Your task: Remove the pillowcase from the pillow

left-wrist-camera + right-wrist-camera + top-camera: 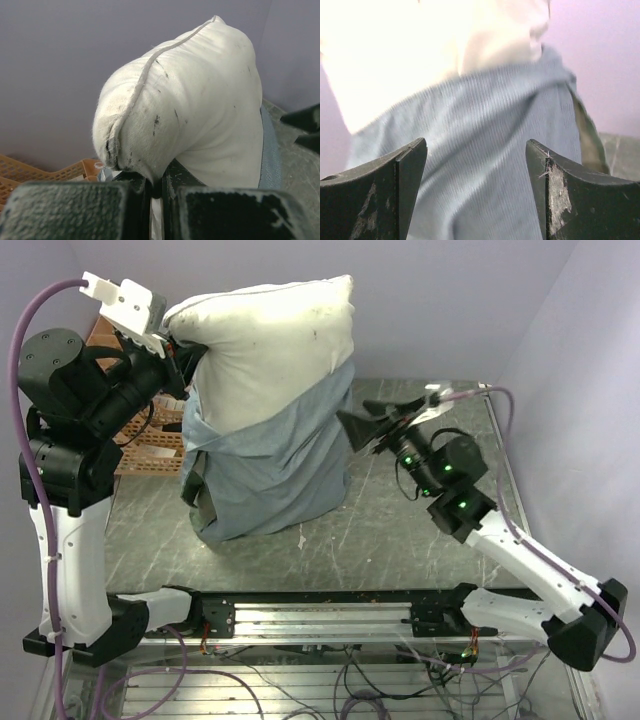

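The off-white pillow (270,340) stands upright, its top half bare. My left gripper (180,350) is shut on the pillow's upper left corner and holds it up; in the left wrist view the pillow (200,100) bulges from between the fingers (125,200). The blue-grey pillowcase (270,465) is bunched around the lower half, down to the table. My right gripper (365,430) is open, right beside the pillowcase's right edge. In the right wrist view the blue-grey pillowcase (480,150) fills the gap between the spread fingers (560,190), with the pillow (420,45) above.
An orange plastic crate (150,445) stands behind the pillow at the left, also in the left wrist view (30,175). The dark marbled table (400,540) ends at a metal rail (310,615) in front. Purple walls close the back and right.
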